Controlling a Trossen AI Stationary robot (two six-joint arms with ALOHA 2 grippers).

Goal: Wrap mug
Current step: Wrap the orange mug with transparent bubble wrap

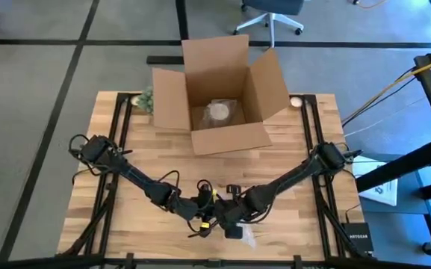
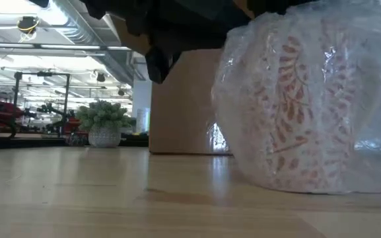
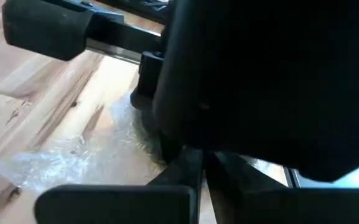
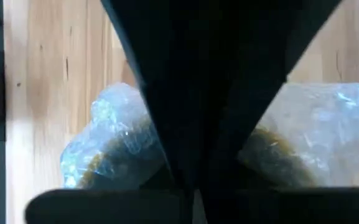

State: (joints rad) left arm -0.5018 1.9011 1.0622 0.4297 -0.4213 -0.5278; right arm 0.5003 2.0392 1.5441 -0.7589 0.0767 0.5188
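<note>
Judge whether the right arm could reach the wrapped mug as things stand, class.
Probably yes. The right gripper is already at the bubble-wrapped mug near the table's front edge, beside the left gripper. Nothing stands between them; the cardboard box sits far back.

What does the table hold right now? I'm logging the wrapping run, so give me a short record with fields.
mug: patterned mug covered in bubble wrap, at the table's near edge
left claw: at the mug
right claw: at the mug, beside the left
box: open cardboard box at the far edge, a wrapped item inside
</note>
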